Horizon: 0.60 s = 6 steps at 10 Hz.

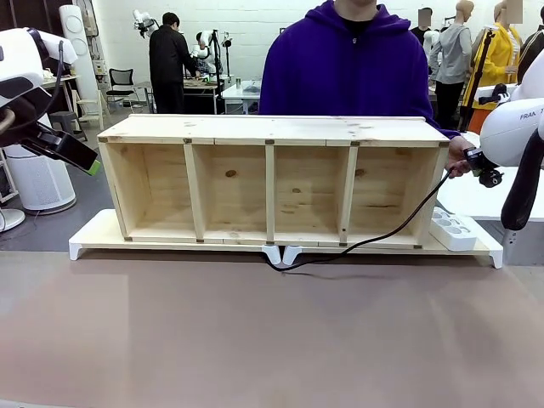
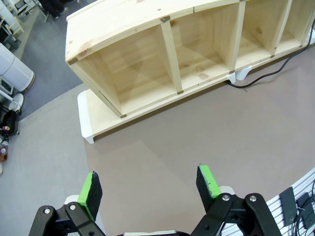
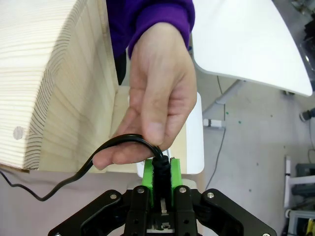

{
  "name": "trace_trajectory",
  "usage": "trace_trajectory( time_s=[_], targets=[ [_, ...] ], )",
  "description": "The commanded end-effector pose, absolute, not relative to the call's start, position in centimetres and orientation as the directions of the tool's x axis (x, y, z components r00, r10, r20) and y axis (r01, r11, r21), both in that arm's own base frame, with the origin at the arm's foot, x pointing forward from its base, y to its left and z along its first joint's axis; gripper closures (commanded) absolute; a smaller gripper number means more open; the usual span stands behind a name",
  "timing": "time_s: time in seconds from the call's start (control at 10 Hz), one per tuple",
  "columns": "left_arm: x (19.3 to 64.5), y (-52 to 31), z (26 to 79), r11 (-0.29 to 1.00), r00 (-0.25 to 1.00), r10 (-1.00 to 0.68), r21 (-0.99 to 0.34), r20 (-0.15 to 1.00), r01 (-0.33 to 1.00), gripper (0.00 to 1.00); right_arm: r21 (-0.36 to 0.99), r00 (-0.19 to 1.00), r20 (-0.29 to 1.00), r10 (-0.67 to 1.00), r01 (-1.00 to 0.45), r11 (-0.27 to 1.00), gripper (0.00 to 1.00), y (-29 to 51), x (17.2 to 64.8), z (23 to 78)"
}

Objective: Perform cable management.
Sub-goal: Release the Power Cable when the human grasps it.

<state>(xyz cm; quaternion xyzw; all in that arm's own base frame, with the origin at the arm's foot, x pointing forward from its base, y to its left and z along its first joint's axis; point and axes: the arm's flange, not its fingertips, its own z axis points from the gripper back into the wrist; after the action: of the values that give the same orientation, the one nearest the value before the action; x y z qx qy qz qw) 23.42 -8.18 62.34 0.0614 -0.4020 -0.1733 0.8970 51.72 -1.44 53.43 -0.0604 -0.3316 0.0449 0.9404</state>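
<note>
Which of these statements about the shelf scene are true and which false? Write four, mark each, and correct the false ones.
1. The right gripper is shut on the cable. True.
2. The left gripper holds the cable. False: it is open with nothing between its pads.
3. The person's hand touches the cable near the right gripper. True.
4. The wooden shelf has three compartments. False: it has four.
5. The white power strip lies at the shelf's left end. False: it lies at the right end.
</note>
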Motion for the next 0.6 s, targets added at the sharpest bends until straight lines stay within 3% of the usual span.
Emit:
trace_trajectory(
  time_s=[0.0, 0.3, 0.4, 0.5],
  targets=[
    [23.54, -8.15, 62.42, 0.929, 0.608, -0.370, 0.261, 0.702, 0.263, 0.00, -0.146, 0.773, 0.621, 0.132, -0.051, 0.988, 0.84, -1.33, 51.83, 53.43],
    [23.54, -8.15, 62.42, 0.929, 0.608, -0.370, 0.261, 0.702, 0.263, 0.00, -0.146, 0.773, 0.621, 0.132, -0.051, 0.988, 0.84, -1.33, 51.83, 53.43],
    [23.54, -8.15, 62.42, 0.929, 0.608, -0.370, 0.261, 0.702, 0.263, 0.00, -0.143, 0.776, 0.618, 0.125, -0.044, 0.989, 0.66, -1.44, 51.72, 53.42],
    [23.54, -8.15, 62.42, 0.929, 0.608, -0.370, 0.261, 0.702, 0.263, 0.00, -0.160, 0.777, 0.616, 0.132, -0.041, 0.986, 0.64, -1.36, 51.77, 53.49]
  ],
)
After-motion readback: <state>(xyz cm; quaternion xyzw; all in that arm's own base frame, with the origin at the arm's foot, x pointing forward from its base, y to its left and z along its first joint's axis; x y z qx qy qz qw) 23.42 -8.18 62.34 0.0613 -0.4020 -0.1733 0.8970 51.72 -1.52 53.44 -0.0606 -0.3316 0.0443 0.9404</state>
